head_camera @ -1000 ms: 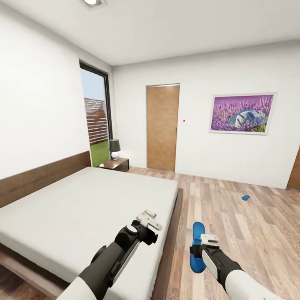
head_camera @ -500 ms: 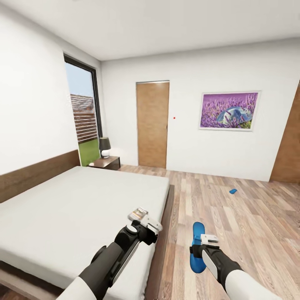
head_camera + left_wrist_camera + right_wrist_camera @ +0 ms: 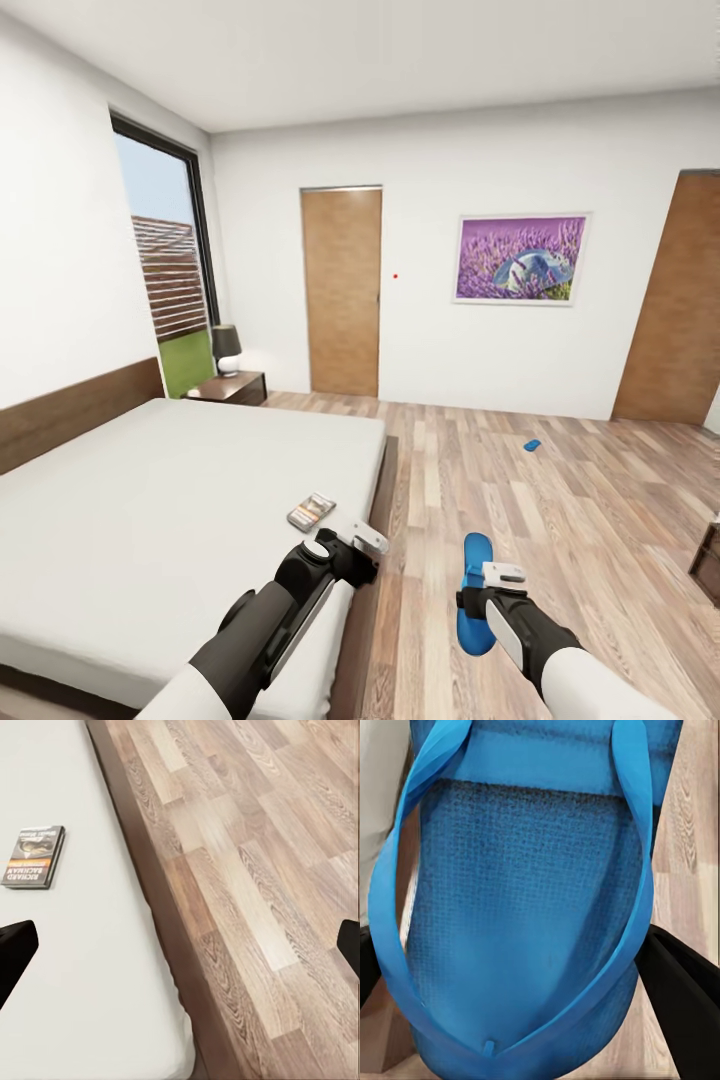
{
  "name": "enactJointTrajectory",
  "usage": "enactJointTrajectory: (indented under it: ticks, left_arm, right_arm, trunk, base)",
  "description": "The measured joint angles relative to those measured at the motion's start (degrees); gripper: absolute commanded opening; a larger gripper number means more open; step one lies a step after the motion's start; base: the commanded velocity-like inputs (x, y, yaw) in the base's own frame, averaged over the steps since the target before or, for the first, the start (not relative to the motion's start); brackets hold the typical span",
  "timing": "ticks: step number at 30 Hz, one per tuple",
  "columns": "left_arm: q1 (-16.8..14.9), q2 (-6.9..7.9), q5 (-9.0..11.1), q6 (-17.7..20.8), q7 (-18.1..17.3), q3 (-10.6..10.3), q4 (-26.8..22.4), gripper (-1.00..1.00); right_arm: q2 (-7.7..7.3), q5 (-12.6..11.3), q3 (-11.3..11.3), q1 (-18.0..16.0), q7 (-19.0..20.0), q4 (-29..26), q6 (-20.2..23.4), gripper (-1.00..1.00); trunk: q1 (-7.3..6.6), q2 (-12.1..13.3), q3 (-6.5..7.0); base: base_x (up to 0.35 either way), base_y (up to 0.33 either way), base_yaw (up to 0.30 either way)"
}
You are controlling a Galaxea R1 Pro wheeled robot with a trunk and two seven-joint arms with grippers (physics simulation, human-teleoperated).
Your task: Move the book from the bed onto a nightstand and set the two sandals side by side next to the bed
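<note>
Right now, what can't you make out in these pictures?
- Far sandal: head view, too small to show its straps.
- Nightstand: head view, front partly hidden by the bed.
- Held sandal: right wrist view, cut off by edges.
- Book: left wrist view, cover picture blurred.

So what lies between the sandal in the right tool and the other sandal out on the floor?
Head view: only bare wood-plank floor lies between the held sandal and the far sandal; nothing stands in that stretch.
</note>
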Motion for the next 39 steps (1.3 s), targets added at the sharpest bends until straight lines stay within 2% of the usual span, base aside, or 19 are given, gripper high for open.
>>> enactJointTrajectory:
  ticks: [20, 33, 39]
  left_arm:
    - [0.03, 0.0, 0.0, -0.05, 0.01, 0.0, 0.0, 1.0]
    - [0.03, 0.0, 0.01, -0.05, 0.01, 0.0, 0.0, 1.0]
    - [0.04, 0.0, 0.01, -0.05, 0.01, 0.0, 0.0, 1.0]
  right_arm:
    - [-0.27, -0.08, -0.09, 0.0, 0.0, -0.07, -0.03, -1.0]
    - [-0.11, 0.06, 0.05, 0.0, -0.01, 0.07, -0.12, -1.0]
    - [-0.3, 0.01, 0.01, 0.03, -0.09, 0.08, -2.26, -1.0]
  trunk:
    - [0.0, 0.0, -1.53]
    - [0.0, -0.01, -1.73]
    - [0.0, -0.01, -1.73]
  base:
    - [0.0, 0.0, -0.164]
    - [0.0, 0.0, -0.024]
    - [0.0, 0.0, -0.001]
